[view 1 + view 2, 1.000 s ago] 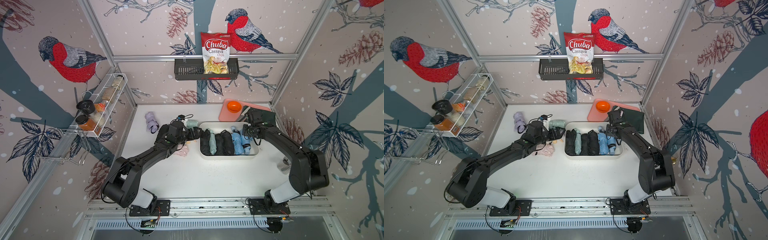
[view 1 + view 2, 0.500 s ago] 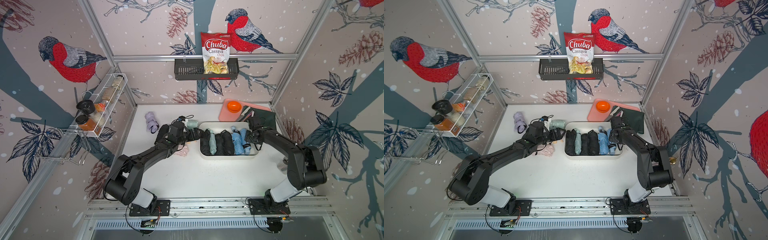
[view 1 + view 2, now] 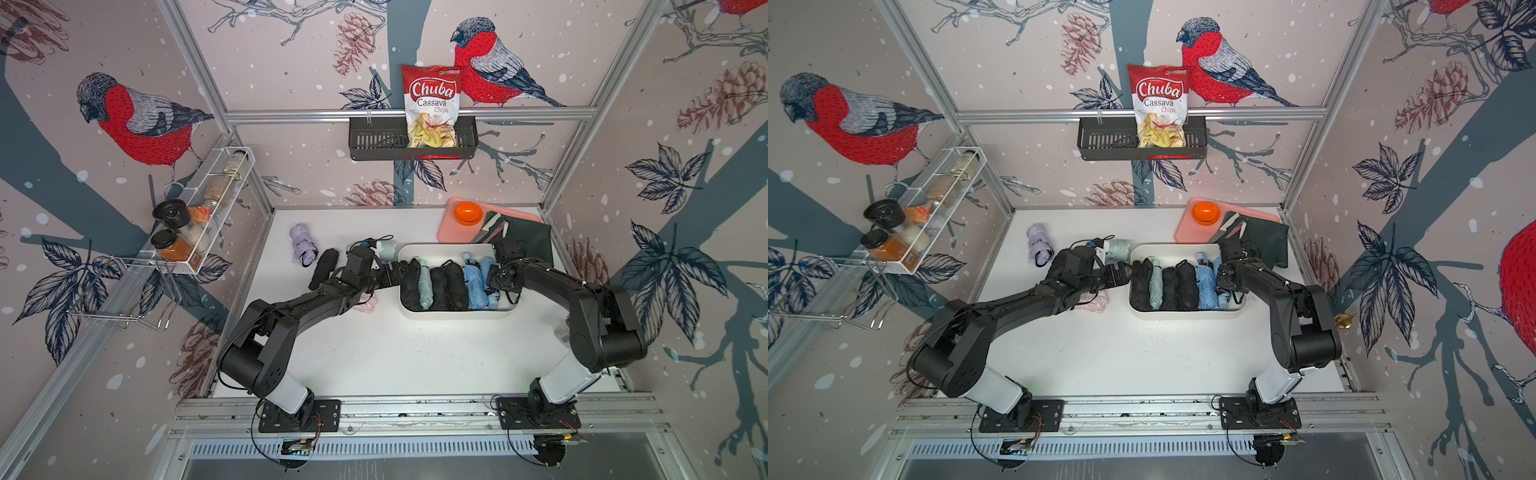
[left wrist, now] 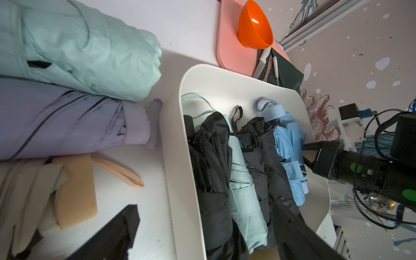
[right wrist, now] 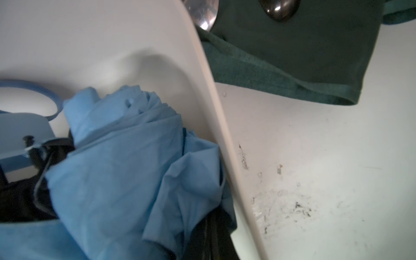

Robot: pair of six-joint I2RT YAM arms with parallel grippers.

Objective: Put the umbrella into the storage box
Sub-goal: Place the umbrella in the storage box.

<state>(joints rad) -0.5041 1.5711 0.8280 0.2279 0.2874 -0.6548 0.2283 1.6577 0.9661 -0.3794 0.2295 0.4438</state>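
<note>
Currently, the storage box (image 3: 457, 315) sits on the white table (image 3: 395, 353) and holds a row of folded umbrellas. The black umbrella (image 4: 211, 171) lies against its left wall, and the blue umbrella (image 5: 126, 162) lies nearest its right wall.

Left gripper (image 3: 1125, 274): jaws wide apart, straddling the left wall, gripping nothing.

Right gripper (image 3: 492, 277): jaws closed beside the blue umbrella; whether fabric is pinched cannot be told.

Outside the box, a mint umbrella (image 3: 388, 250) and a lilac umbrella (image 3: 302, 248) lie near the left arm. A pink tray (image 3: 451, 232) carrying an orange bowl (image 3: 468, 212) lies behind the box.
</note>
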